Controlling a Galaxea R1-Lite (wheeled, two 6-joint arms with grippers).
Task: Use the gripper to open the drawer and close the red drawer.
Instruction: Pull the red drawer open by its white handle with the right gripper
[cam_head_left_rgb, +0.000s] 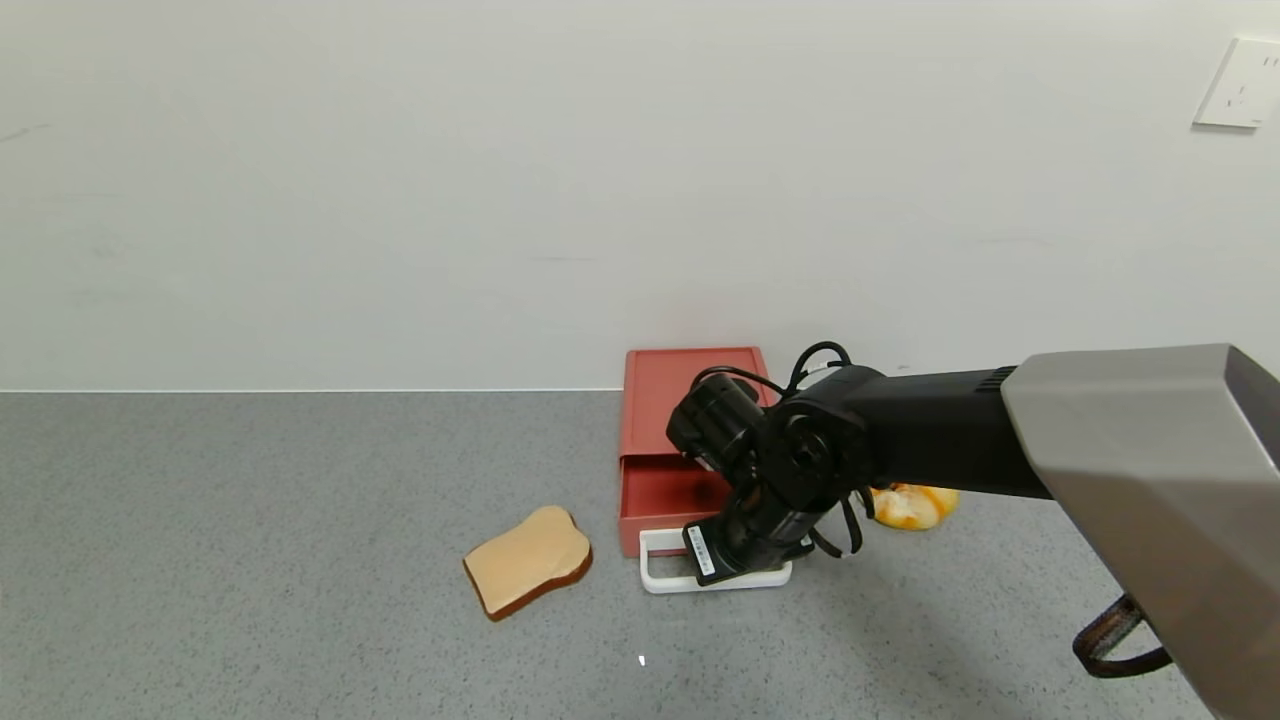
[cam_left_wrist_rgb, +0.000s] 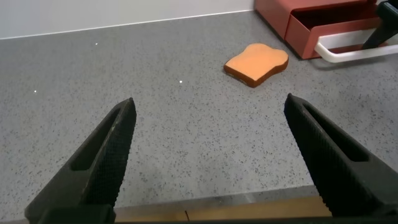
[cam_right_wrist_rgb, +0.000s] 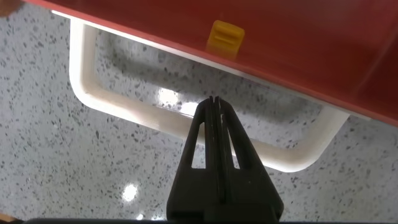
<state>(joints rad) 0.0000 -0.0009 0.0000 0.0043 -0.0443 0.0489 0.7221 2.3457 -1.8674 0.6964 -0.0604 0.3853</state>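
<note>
Drawer (cam_head_left_rgb: 668, 487) part-open, right gripper (cam_right_wrist_rgb: 214, 104) jaws clenched inside its white handle (cam_head_left_rgb: 662, 581) loop.

Counts on grey speckled counter (cam_head_left_rgb: 250, 550)
One brick-red plastic drawer box (cam_head_left_rgb: 690, 385) with one white loop handle (cam_head_left_rgb: 665, 580); one tan bread slice (cam_head_left_rgb: 528, 560) at its 8 o'clock; one orange-white bun-like item (cam_head_left_rgb: 915, 505) at 4 o'clock; two black grippers (cam_right_wrist_rgb: 213, 111) (cam_left_wrist_rgb: 211, 162).

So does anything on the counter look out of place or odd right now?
Only mildly. The red drawer has its tray part way out, with the right gripper shut inside the white handle loop. A bread slice lies bare on the counter beside it. Nothing looks spilled or broken.
</note>
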